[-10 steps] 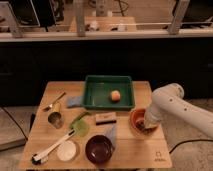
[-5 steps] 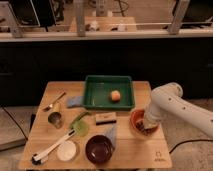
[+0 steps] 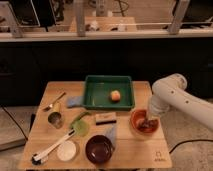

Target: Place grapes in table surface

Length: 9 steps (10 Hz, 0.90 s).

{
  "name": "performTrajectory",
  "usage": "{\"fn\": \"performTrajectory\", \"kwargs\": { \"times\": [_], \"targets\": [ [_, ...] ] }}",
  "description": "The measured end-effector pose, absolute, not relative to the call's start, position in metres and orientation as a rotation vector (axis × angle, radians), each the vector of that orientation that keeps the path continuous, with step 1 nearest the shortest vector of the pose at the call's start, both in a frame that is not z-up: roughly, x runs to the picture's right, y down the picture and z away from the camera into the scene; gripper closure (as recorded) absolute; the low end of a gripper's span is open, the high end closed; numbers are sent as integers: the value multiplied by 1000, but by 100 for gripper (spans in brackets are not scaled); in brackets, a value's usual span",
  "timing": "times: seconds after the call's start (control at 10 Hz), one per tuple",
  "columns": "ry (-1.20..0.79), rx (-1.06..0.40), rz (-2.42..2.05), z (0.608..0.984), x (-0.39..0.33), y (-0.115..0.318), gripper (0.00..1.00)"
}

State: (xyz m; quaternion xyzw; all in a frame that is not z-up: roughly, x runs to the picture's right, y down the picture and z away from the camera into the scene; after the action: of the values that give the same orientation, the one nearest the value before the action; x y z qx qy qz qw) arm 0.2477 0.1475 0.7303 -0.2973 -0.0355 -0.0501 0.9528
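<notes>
The grapes (image 3: 146, 125) show as a dark lump inside an orange-red bowl (image 3: 135, 123) at the right of the wooden table surface (image 3: 130, 149). My gripper (image 3: 148, 120) reaches over that bowl from the white arm (image 3: 172, 95) on the right, right at the grapes. The table's small dark logo mark (image 3: 159, 156) is near the front right corner.
A green tray (image 3: 95, 95) holds an orange-peach fruit (image 3: 115, 95). In front lie a small box (image 3: 106, 118), a dark maroon bowl (image 3: 98, 148), a white lid (image 3: 66, 150), a white-handled brush (image 3: 50, 147), a green utensil (image 3: 80, 125), a metal cup (image 3: 55, 120) and a spoon (image 3: 54, 101).
</notes>
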Motion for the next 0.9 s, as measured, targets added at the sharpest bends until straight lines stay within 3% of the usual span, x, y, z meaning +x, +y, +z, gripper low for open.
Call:
{"fn": "performTrajectory", "kwargs": {
  "times": [0.9],
  "targets": [
    [-37, -370, -249, 603, 216, 147, 100]
  ]
}}
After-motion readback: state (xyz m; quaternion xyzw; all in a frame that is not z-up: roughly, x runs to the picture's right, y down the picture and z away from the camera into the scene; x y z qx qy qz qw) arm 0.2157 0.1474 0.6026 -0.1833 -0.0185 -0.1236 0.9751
